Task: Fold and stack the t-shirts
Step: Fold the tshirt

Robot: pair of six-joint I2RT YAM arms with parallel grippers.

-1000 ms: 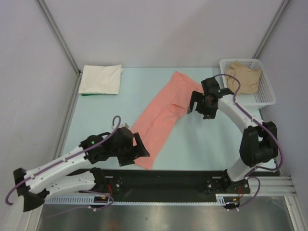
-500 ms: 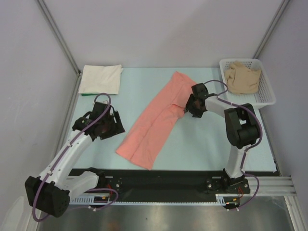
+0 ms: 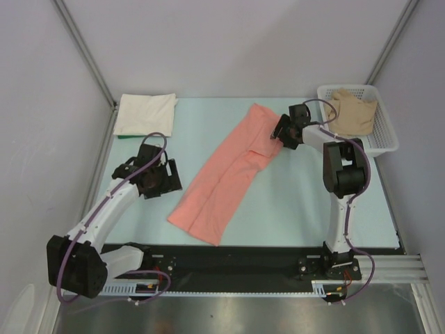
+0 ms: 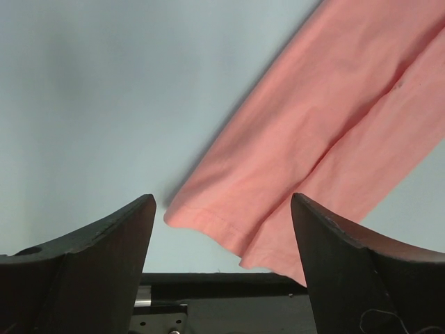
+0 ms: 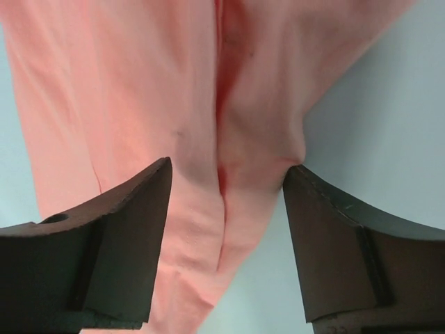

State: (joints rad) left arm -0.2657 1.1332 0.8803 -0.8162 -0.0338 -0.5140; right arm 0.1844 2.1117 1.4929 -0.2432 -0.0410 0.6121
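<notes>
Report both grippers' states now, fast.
Left gripper: open, holding nothing, beside the salmon-pink soft cloth t-shirt.
Right gripper: open, holding nothing, over that t-shirt.

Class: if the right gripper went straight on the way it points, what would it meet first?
The right gripper would most likely meet the salmon-pink t-shirt, which fills the view between its open fingers; how far off is unclear.

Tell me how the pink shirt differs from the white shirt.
The pink shirt is a long strip lying diagonally across the table; the white shirt is a compact folded square at its far left corner. The pink shirt covers more area than the white shirt. Both lie flat.
</notes>
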